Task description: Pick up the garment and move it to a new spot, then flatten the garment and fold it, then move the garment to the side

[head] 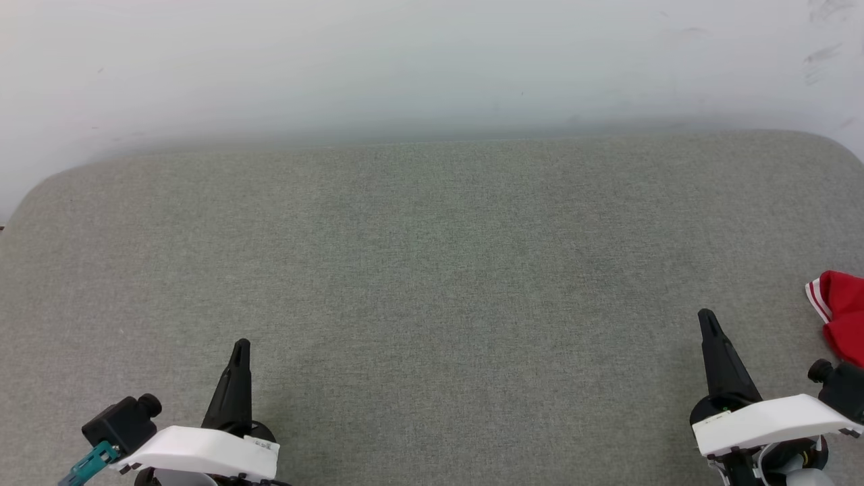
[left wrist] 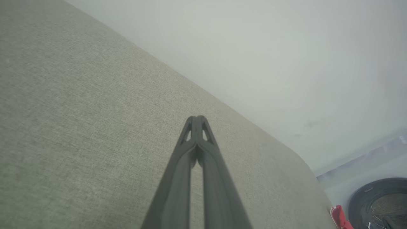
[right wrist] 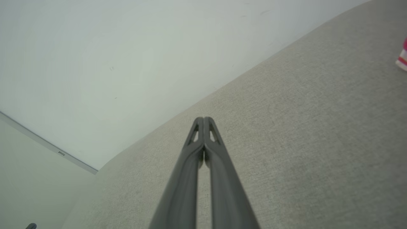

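Observation:
The garment (head: 844, 314), red with a red-and-white striped edge, lies at the far right of the grey cushion, mostly cut off by the head view's border. A small red corner of the garment (left wrist: 339, 218) shows in the left wrist view, and a striped edge of the garment (right wrist: 403, 57) at the right border of the right wrist view. My right gripper (head: 707, 317) is shut and empty, just left of the garment and apart from it. At the lower left, far from the cloth, my left gripper (head: 241, 347) is shut with nothing in it. Its tips (left wrist: 197, 119) meet, as do the right gripper's tips (right wrist: 203, 120).
The grey fabric cushion (head: 432, 270) spans the view, with rounded far corners and a pale wall (head: 432, 61) right behind it. A dark round object (left wrist: 380, 203) sits on the floor beyond the cushion's right end.

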Motion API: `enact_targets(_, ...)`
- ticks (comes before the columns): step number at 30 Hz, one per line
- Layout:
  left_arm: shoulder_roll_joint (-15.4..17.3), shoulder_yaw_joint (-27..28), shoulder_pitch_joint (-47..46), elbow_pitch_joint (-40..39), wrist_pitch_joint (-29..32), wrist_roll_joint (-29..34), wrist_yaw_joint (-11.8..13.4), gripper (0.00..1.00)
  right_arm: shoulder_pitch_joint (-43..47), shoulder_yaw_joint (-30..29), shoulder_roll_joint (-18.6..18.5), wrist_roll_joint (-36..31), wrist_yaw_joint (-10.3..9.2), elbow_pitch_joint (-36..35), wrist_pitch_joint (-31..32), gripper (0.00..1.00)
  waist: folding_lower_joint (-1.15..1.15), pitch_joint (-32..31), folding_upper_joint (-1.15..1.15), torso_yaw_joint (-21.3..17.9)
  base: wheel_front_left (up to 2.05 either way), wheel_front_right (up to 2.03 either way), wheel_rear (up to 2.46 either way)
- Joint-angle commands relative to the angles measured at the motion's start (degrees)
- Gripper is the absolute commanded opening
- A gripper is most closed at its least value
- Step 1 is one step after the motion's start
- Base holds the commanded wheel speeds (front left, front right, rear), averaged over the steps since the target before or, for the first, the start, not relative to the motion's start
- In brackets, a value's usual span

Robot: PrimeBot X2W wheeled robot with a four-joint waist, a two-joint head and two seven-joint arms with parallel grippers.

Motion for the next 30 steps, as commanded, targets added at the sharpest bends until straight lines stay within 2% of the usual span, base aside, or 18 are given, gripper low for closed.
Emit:
enact_targets(1, 0.4, 0.3, -1.5, -0.5, 0.5, -2.2, 0.0, 0.00, -1.4, -0.3, 0.1, 2.1, -0.01, -0.5, 0.4, 0.00, 0.00, 0.0, 0.00, 0.0, 0.00, 0.00, 0.00)
enact_targets(30, 0.3, 1.5, -3.3, 1.5, 5.4, -21.9, -0.1, 0.00, -2.1, -2.3, 0.8, 21.4, -0.02, 0.5, 5.5, 0.00, 0.00, -0.9, 0.00, 0.6, 0.00, 0.00, 0.00)
